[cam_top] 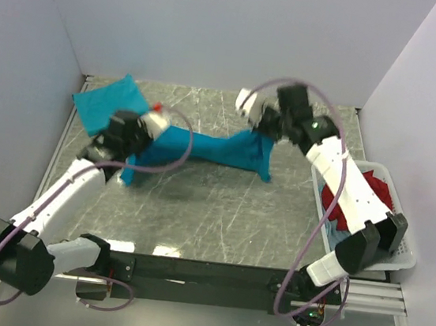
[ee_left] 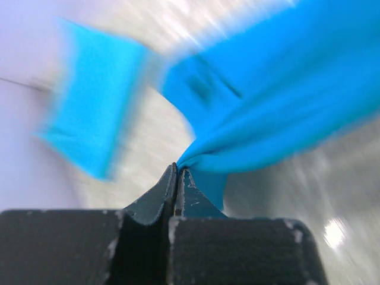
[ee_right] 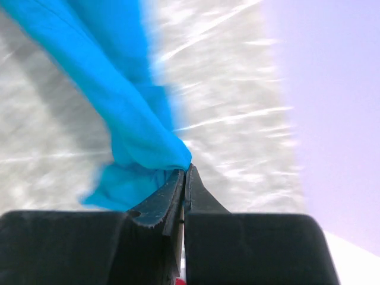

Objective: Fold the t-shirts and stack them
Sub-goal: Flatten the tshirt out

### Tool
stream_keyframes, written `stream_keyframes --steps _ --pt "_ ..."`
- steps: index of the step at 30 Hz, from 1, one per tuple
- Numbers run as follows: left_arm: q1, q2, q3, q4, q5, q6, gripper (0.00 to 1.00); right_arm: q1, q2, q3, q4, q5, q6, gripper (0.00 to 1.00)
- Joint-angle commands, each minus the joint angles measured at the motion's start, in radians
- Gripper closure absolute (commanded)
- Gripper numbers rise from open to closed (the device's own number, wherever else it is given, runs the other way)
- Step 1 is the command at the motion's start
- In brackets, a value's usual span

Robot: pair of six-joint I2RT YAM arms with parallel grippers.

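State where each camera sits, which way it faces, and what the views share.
Top external: above and behind, looking down on the table; the left arm and right arm show whole.
Left wrist: on the left arm, looking along the left gripper, shut on the stretched t-shirt; a folded t-shirt lies beyond.
Right wrist: on the right arm, looking along the right gripper, shut on that shirt's other end.
Shared: all three show the stretched t-shirt.
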Motion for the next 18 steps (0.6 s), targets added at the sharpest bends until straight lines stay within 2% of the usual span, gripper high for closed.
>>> stream_keyframes --steps 1,4,6,8,12,14,18 --pt "0.076 0.022 0.267 0.086 0.056 0.037 1.00 -0.057 0.041 0.307 0.008 0.031 0.094 1.00" --pt "0.081 0.002 0.438 0.112 0.076 0.037 1.00 -0.100 0.012 0.444 0.040 -0.042 0.149 1.00" --pt "0.079 -0.030 0.510 0.129 0.124 0.032 1.00 -0.120 -0.040 0.431 0.093 -0.090 0.170 1.00" --pt "0.079 -0.102 0.513 0.156 0.220 0.025 1.00 -0.143 -0.151 0.326 0.127 -0.162 0.178 1.00" --pt "0.079 -0.244 0.379 0.137 0.417 0.008 1.00 -0.154 -0.351 0.036 0.147 -0.245 0.111 1.00" --pt "0.079 -0.317 0.319 0.045 0.492 -0.015 1.00 -0.156 -0.451 -0.134 0.115 -0.268 0.069 1.00" --pt "0.078 -0.448 0.069 -0.101 0.715 -0.110 1.00 -0.194 -0.596 -0.385 -0.021 -0.306 -0.048 1.00"
